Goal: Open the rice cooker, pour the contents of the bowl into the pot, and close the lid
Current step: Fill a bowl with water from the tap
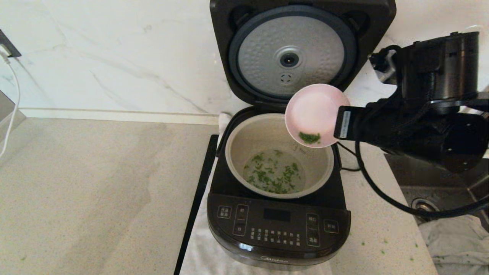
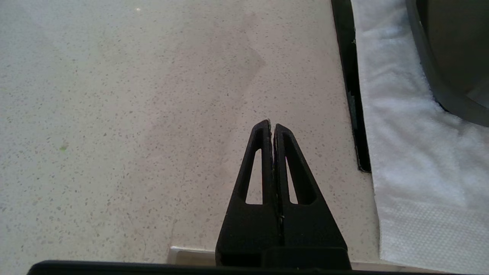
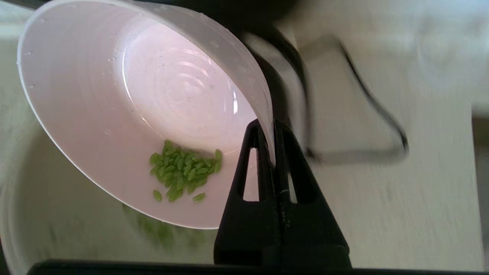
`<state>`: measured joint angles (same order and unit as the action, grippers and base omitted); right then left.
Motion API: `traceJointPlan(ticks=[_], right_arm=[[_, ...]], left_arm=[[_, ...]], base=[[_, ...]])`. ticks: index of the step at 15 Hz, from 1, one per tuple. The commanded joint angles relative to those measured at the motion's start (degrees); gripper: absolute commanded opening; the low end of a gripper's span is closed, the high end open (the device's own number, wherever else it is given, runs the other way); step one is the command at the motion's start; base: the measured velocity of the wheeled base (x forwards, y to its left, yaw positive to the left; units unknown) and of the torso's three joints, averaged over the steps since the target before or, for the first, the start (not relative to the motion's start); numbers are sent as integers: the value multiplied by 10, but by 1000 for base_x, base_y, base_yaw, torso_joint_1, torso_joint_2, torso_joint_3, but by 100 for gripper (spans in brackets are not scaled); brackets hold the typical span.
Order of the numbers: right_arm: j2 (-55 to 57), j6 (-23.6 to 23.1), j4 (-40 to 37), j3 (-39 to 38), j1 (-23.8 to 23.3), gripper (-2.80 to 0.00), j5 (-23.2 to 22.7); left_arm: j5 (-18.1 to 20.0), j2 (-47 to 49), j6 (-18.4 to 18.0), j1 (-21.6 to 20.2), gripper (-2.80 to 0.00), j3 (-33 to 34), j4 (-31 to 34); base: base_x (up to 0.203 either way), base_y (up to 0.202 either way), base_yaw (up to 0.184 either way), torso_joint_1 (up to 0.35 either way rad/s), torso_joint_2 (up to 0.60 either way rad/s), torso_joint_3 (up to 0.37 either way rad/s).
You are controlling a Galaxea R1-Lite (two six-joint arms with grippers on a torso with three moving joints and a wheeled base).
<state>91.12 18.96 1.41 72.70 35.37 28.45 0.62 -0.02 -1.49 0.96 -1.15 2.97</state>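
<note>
Black fingers of the right gripper [image 3: 273, 128] pinch the rim of the pale pink bowl [image 1: 315, 114], tipped steeply over the pot [image 1: 244, 145]. A clump of green bits [image 3: 183, 170] clings near the bowl's low edge; more float in the pot. The lid [image 1: 301, 49] stands open above the rice cooker [image 1: 279, 229]. The left gripper [image 2: 272, 128], fingers together and empty, hangs over the speckled counter [image 2: 114, 114].
</note>
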Motion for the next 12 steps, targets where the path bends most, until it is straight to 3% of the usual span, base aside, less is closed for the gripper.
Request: traceJointPlan(ticks=[1, 7, 12], right_arm=[[-46, 31, -107, 14, -44, -280, -62], [-93, 65, -236, 6, -145, -280, -229], [-123, 73, -292, -4, -266, -280, -340]], left_arm=[[1, 0, 0, 0, -280, 0, 0], [0, 0, 0, 0, -280, 0, 0], [0, -1, 0, 0, -280, 0, 0]], base=[[0, 0, 0, 0, 0, 0], [0, 0, 0, 0, 0, 0], [0, 0, 0, 0, 0, 0]])
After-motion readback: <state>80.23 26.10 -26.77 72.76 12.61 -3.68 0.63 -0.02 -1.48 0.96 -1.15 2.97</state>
